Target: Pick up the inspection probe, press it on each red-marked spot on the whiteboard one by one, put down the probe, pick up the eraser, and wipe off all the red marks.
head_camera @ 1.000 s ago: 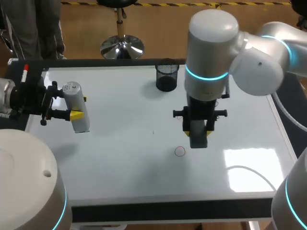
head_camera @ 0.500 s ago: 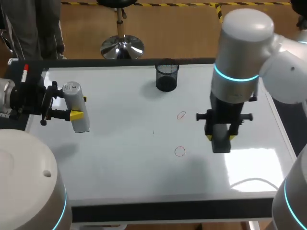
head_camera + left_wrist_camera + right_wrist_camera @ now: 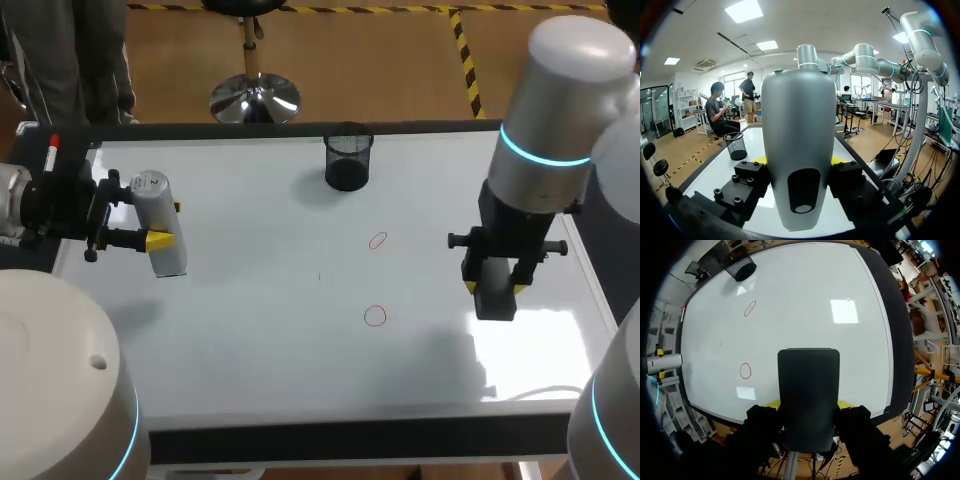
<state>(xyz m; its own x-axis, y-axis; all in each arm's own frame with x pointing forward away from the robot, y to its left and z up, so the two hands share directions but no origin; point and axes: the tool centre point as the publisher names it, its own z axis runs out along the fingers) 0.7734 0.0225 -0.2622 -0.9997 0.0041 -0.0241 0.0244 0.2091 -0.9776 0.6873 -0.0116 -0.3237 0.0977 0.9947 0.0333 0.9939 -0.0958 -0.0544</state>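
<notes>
The inspection probe (image 3: pixel 170 258), a grey cylinder, is held upright above the whiteboard's (image 3: pixel 250 300) left side, with my left gripper (image 3: pixel 164 224) shut on it. In the left wrist view the probe (image 3: pixel 799 110) fills the space between that gripper's (image 3: pixel 799 163) fingers. My right gripper (image 3: pixel 495 289) is shut on the black eraser (image 3: pixel 495 306), which hangs over the board's right part. Both red marks, the upper (image 3: pixel 377 240) and the lower (image 3: pixel 374 316), lie to the left of the eraser. The right wrist view shows the eraser (image 3: pixel 808 385) in its gripper (image 3: pixel 808 405), and both marks (image 3: pixel 750 308) (image 3: pixel 745 371) bare.
A black mesh cup (image 3: pixel 348 160) stands at the board's far edge, near the middle. A red-capped marker (image 3: pixel 52 152) sits at the far left corner. The board's dark frame (image 3: pixel 350 438) runs along the near edge.
My right arm has carried the eraser to the right, off the upper red mark, which now shows. The left arm and the probe have kept still.
</notes>
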